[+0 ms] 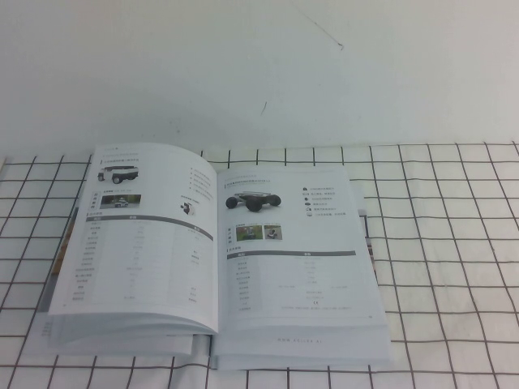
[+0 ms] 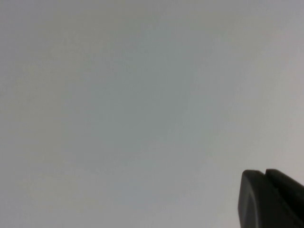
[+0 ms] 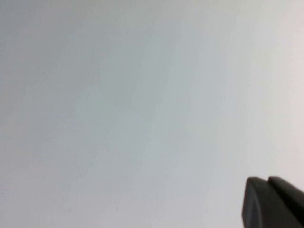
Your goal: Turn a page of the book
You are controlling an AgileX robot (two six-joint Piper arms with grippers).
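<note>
The book (image 1: 212,255) lies open and flat on the checked cloth in the high view. Its left side shows a white car-like vehicle. The page (image 1: 296,251) with the low black wheeled vehicle, two small photos, a grey bar and a table lies flat on the right side. Neither arm shows in the high view. My left gripper (image 2: 264,172) shows only in the left wrist view as two dark fingertips pressed together against a blank pale surface. My right gripper (image 3: 268,179) looks the same in the right wrist view, shut and empty. The book is out of both wrist views.
A white cloth with a black grid (image 1: 446,243) covers the near part of the table. Behind it is a plain white surface (image 1: 259,73) with faint marks.
</note>
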